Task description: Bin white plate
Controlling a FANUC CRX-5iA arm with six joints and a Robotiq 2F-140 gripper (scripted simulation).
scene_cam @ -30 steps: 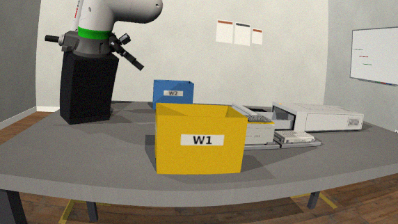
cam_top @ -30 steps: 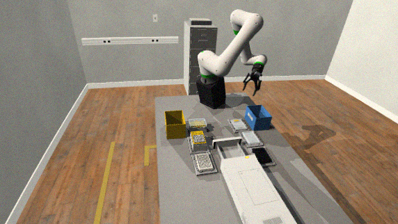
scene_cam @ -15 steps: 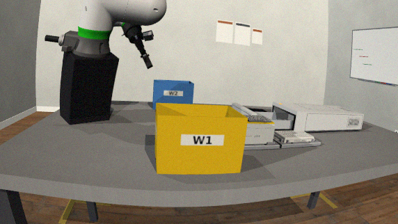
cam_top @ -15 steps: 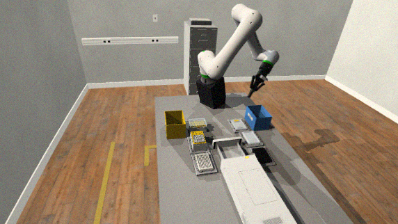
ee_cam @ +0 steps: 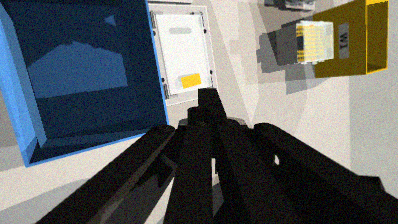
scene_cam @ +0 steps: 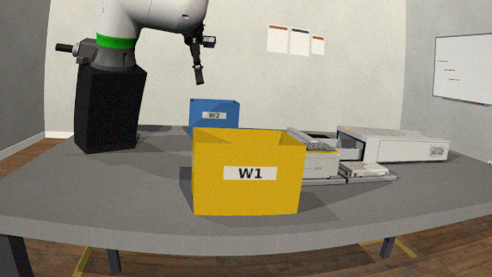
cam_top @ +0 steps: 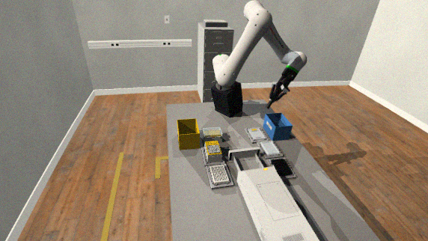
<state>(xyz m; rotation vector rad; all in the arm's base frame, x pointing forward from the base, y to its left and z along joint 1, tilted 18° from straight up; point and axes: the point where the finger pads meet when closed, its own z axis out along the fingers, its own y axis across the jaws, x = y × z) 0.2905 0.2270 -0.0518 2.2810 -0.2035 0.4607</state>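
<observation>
My gripper (cam_top: 270, 105) (scene_cam: 199, 80) (ee_cam: 207, 103) is shut with nothing between the fingers. It hangs in the air above the bench (cam_top: 194, 202), just behind the blue bin W2 (cam_top: 277, 131) (scene_cam: 213, 115) (ee_cam: 20, 115). A white plate with a yellow tag (cam_top: 257, 134) (ee_cam: 182, 52) lies in a nest right beside the blue bin. A second white plate (cam_top: 270, 148) lies in the nest in front of it. I see no nest labels. The yellow bin W1 (cam_top: 188, 139) (scene_cam: 245, 181) (ee_cam: 355, 50) stands upright and empty on the bench's left side.
A black plate (cam_top: 282, 167) lies in a third nest. Three racks (cam_top: 212, 132) (cam_top: 212, 148) (cam_top: 218, 174) stand in a row beside W1. A long white machine (cam_top: 269, 194) (scene_cam: 393, 144) with an open drawer fills the near bench. The arm's black base (cam_top: 227, 99) stands at the back.
</observation>
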